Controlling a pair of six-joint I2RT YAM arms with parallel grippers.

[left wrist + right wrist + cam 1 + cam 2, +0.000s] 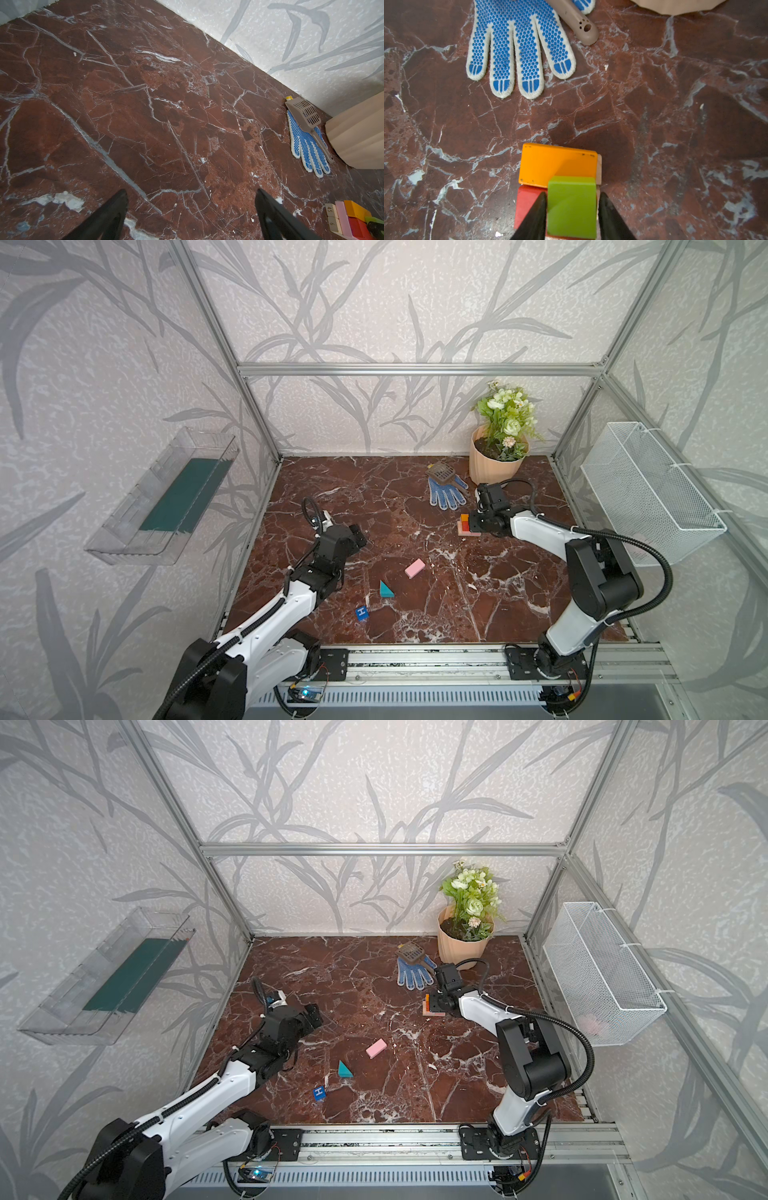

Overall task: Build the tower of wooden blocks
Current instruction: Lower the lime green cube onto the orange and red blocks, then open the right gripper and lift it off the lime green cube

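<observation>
Three loose wood blocks show only in both top views: a pink bar (pixel 414 568), a teal wedge (pixel 385 590) and a blue "H" cube (pixel 362 612), lying on the red marble surface (pixel 374 497), nearer and left of the small tower (pixel 465 524). The right wrist view alone shows the right gripper (pixel 573 194) closely flanking the lime green cube (pixel 572 207), which sits on the tower's red block (pixel 527 205) beside the orange block (pixel 558 164). I cannot tell whether it pinches. In the left wrist view the left gripper (pixel 191 191) is spread wide over bare surface.

A white letter "H" marks the blue cube (pixel 362 612) (pixel 319 1092) lying on the counter (pixel 415 497), seen in both top views. The left wrist view catches one tan bar (pixel 330 209) stamped "45", the neighbouring tan bar (pixel 333 224) stamped "6".
</observation>
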